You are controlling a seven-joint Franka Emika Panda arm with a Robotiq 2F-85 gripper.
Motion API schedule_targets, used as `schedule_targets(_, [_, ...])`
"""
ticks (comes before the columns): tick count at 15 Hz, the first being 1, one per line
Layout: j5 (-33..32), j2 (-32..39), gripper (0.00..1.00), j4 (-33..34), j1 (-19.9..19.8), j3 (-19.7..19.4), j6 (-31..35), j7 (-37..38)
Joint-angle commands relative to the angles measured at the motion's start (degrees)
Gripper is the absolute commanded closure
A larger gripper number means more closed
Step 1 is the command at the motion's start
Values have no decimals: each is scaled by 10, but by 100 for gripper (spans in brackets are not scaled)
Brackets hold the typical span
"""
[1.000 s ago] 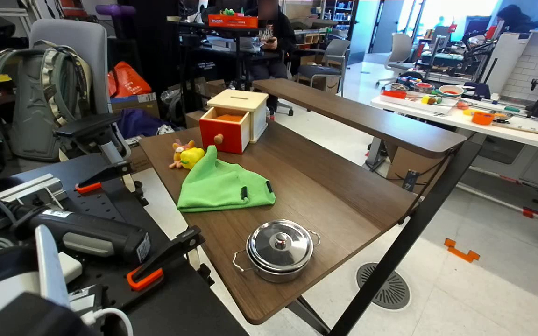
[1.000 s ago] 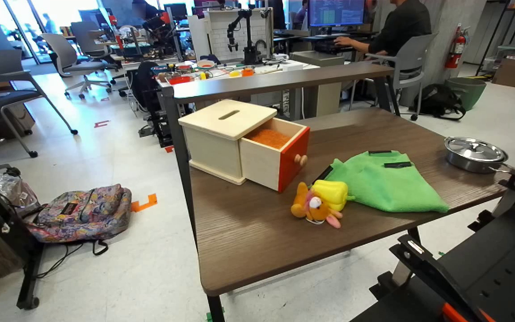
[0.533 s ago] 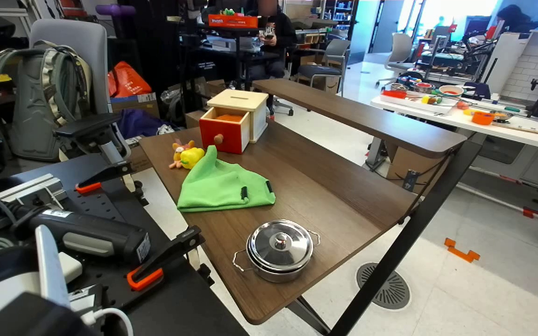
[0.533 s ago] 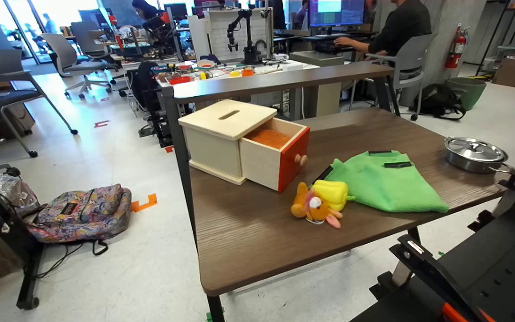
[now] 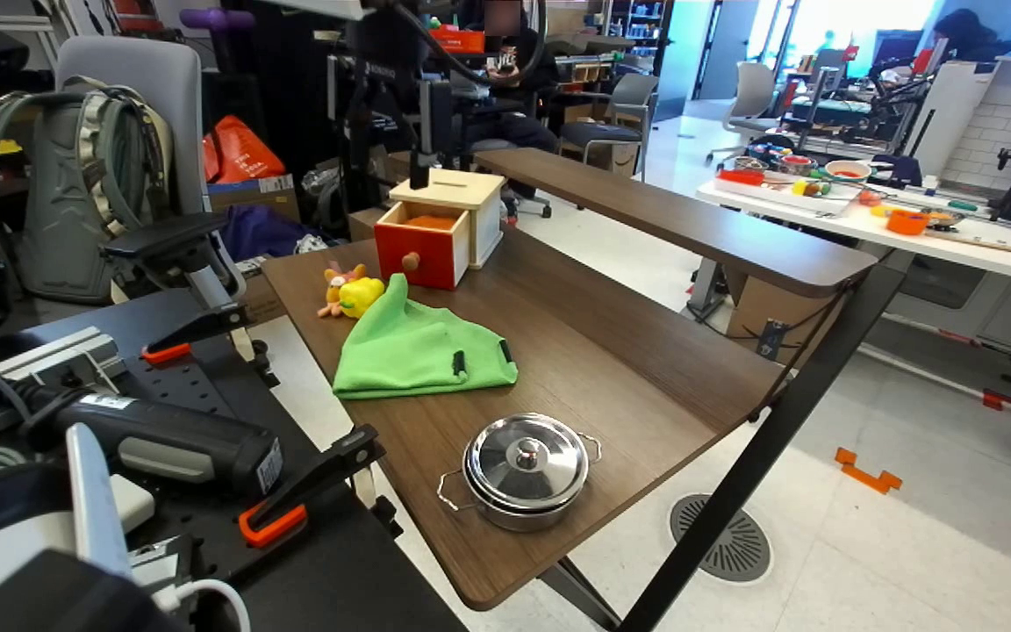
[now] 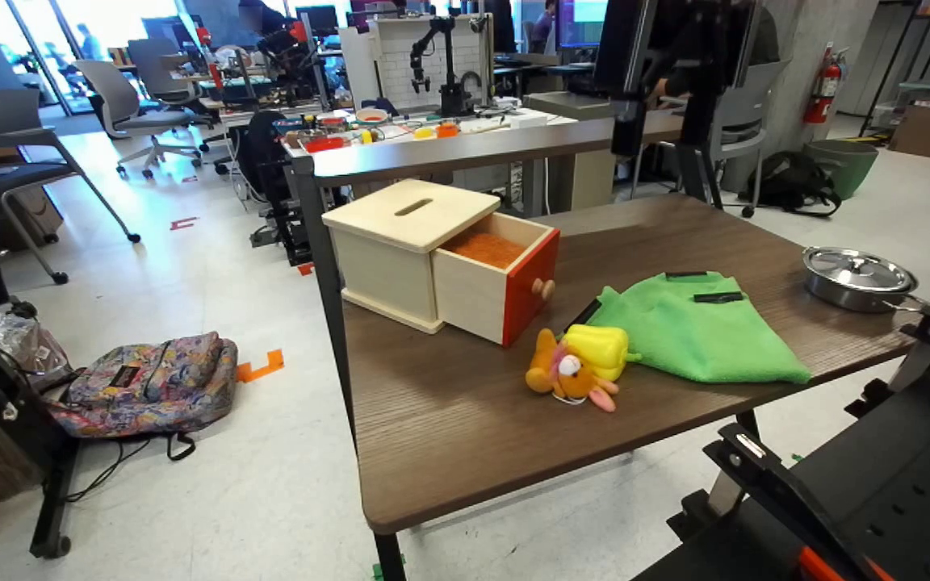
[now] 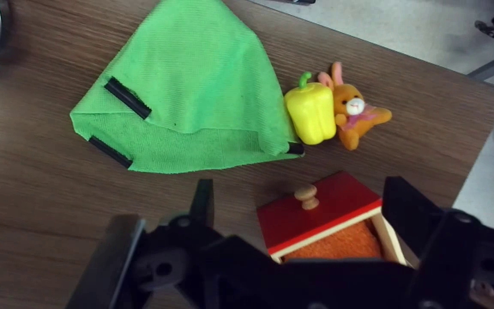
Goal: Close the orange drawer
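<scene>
In an exterior view I see the orange drawer [image 5: 440, 256], which stands open in its wooden cabinet [image 5: 472, 193]. My dark gripper [image 5: 390, 158] hangs in the air, higher than the table [image 5: 611, 351]. On this table lies a green cloth [image 5: 425, 349]; just beside it is a yellow pepper [image 5: 362, 297], then a small orange toy [image 5: 335, 283]. A lidded metal pot [image 5: 525, 478] stands apart.

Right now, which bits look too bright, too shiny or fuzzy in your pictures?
In both exterior views, the pale glass windows at the back are washed out nearly white, and the round silver metal lid catches bright reflections; in the wrist view, the black gripper fingers look dark and soft-edged, while the red wooden drawer front looks crisper.
</scene>
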Motion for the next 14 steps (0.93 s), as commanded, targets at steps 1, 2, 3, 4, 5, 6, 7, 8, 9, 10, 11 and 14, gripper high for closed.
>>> schedule_targets(1, [-55,68,0,37,-7,13,24,26])
schedule_targets(2, [-66,81,0,39,-5,15,34,26])
schedule_targets(3, [-76,94,0,40,-5,16,48,21])
schedule_targets(4, [-85,106,0,41,-5,17,61,19])
schedule_targets(5, [-96,117,0,42,-4,18,76,17])
schedule_targets(6, [-105,128,0,42,-4,18,88,15])
schedule_targets(7, [-114,138,0,40,-4,18,105,14])
schedule_targets(8, [-118,146,0,38,-5,20,117,9])
schedule_targets(9, [-121,153,0,35,-6,23,133,4])
schedule_targets(10, [-123,158,0,30,-8,27,149,-4])
schedule_targets(11, [-122,163,0,26,-11,31,166,-12])
schedule_targets(14, [-112,173,0,15,-20,51,219,-44])
